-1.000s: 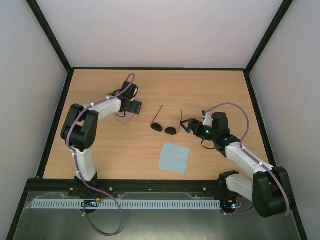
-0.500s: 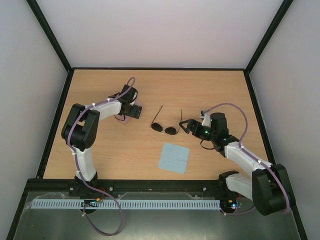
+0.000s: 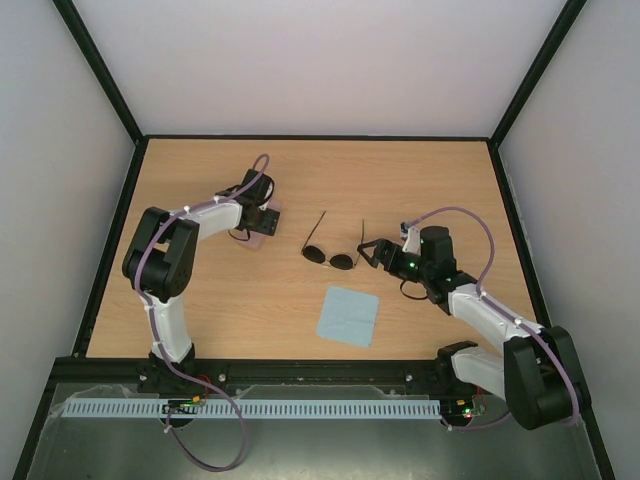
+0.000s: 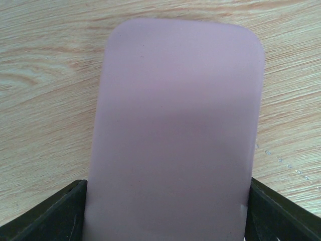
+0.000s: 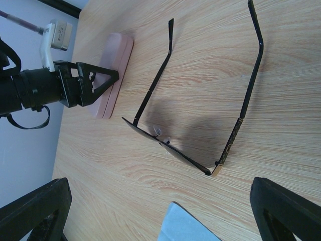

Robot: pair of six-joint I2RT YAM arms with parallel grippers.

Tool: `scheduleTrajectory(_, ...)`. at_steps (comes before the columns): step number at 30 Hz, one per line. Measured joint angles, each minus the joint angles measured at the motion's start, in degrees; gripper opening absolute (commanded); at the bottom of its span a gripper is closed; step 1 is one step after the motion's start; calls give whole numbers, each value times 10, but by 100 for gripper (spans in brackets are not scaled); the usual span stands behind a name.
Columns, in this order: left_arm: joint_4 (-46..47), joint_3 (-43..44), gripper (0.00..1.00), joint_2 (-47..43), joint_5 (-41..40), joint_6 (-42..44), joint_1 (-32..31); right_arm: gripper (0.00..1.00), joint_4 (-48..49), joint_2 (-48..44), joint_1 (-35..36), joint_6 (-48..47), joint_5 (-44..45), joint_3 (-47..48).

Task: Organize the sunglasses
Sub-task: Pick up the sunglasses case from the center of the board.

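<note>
Surface (image 3: 420,180): light wood, walled on three sides.

Left arm (image 3: 165,255): reaches to the far left of centre. Left fingers (image 4: 55,216) stand one on each long side of the pink case (image 4: 175,125), right against its edges. Cannot tell whether they are pressing it or only flanking it.

Right arm (image 3: 490,320): stretched low from the near right corner toward centre. Right fingers (image 5: 35,211) spread wide, holding nothing.

Blue cloth (image 3: 348,315): flat, near of centre, apart from everything else.

Pink case: closed, lying flat on the surface, left of centre.

Sunglasses (image 3: 342,261): at the centre of the surface, between the case and the right fingers, far of the cloth. Temple arms unfolded and pointing to the far side, lenses on the near side. The right fingers sit just right of the frame, not touching it. The case is well apart on the left.
</note>
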Motion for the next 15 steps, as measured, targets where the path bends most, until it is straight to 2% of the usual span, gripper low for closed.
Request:
scheduleTrajectory(3,0,0,67,0,2,-1,0,99,1,0,2,0,0,0)
scheduleTrajectory(5,0,0,73,0,2,-3,0,98,2,0,2,0,0,-2)
scheduleTrajectory(10,-5,-6,78,-7,3,-9,0,99,2,0,3,0,0,-2)
scheduleTrajectory(15,-18,-10,87,-16,7,-14,0,99,2,1,6,0,0,-2)
